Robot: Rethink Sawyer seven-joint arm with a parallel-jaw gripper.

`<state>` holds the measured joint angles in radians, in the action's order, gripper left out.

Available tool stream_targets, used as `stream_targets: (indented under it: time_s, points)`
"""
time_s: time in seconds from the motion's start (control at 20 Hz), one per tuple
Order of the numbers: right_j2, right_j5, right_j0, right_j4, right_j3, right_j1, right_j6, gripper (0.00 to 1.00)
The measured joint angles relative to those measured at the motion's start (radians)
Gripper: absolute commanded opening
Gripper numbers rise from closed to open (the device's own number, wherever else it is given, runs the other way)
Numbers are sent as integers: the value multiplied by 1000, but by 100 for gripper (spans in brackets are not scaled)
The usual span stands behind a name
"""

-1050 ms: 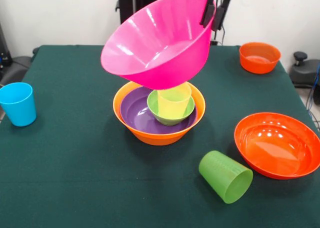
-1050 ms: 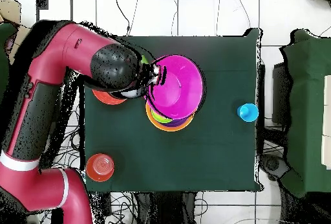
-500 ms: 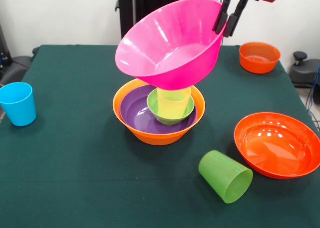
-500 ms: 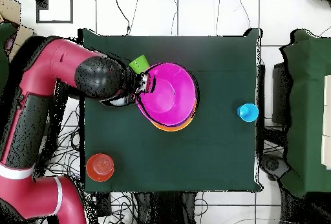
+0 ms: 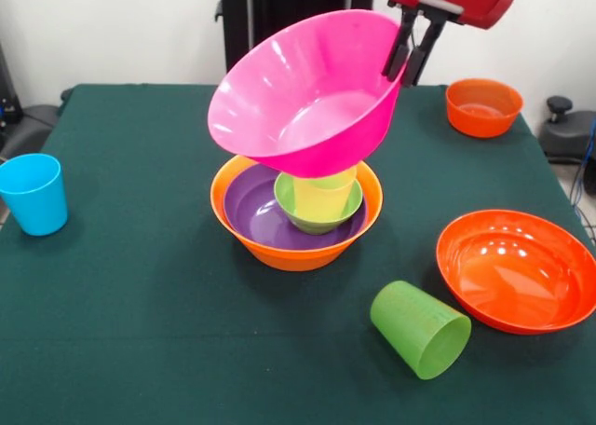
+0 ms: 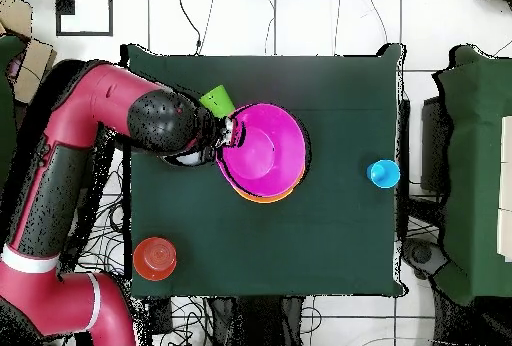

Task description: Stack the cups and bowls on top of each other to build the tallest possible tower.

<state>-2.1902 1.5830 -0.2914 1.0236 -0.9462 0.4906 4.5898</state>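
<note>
My gripper is shut on the right rim of the large pink bowl, which hangs tilted just above the tower. The tower is the large orange bowl holding the purple bowl, the small green bowl and the yellow cup; the pink bowl's underside is close to the yellow cup's rim. A blue cup stands upright at the left edge. A lime green cup lies on its side.
A wide shallow red-orange bowl sits at the right, hidden under the arm in the overhead view. A small orange bowl stands at the far right corner. The table is covered in dark green cloth.
The pink bowl has come down a little and shifted slightly left over the tower, covering more of the yellow cup. The arm's red head shows lower in the front view.
</note>
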Motion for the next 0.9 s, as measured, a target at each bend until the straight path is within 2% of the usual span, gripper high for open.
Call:
stream_targets:
  time_s: [0.9]
  points:
    - [17, 0, 3, 5, -58, 5, 0, 0]
